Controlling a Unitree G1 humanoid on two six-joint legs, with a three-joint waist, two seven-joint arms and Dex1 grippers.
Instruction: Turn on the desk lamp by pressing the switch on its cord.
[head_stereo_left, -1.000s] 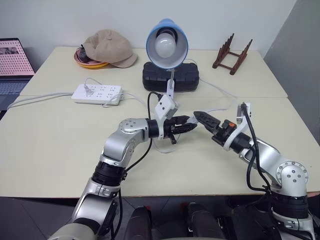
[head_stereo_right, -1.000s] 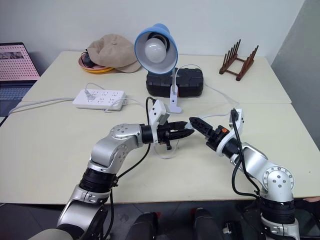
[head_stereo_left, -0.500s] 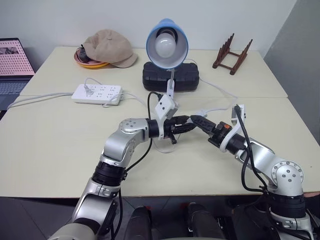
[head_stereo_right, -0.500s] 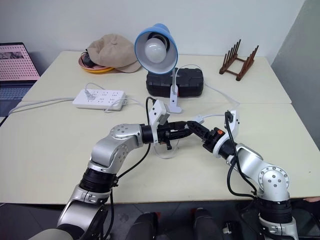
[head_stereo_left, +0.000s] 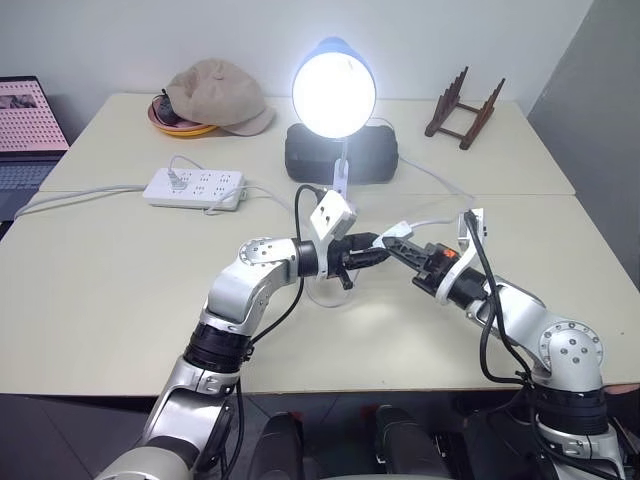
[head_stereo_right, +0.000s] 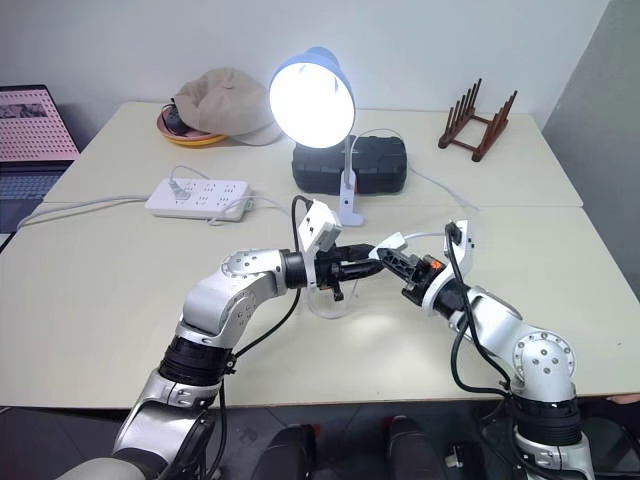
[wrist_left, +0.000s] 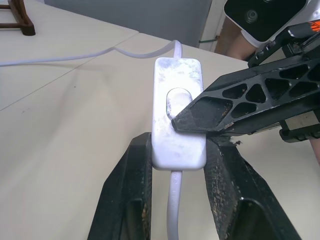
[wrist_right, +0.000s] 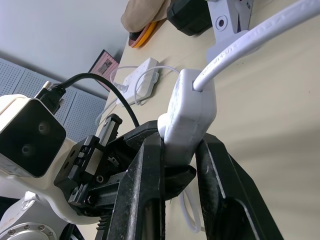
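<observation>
Cream tabletop is carrying the scene, and just above its middle the left gripper is still clamping the switch by its sides, while the right gripper, wide apart a second ago, is now closing its fingers on that same switch, one fingertip pressing the rocker. Outward from there, the cord is trailing right and far across the table, and the desk lamp, dark a moment ago, is now glowing brightly at the far middle in front of a black case, with the power strip lying to its left.
</observation>
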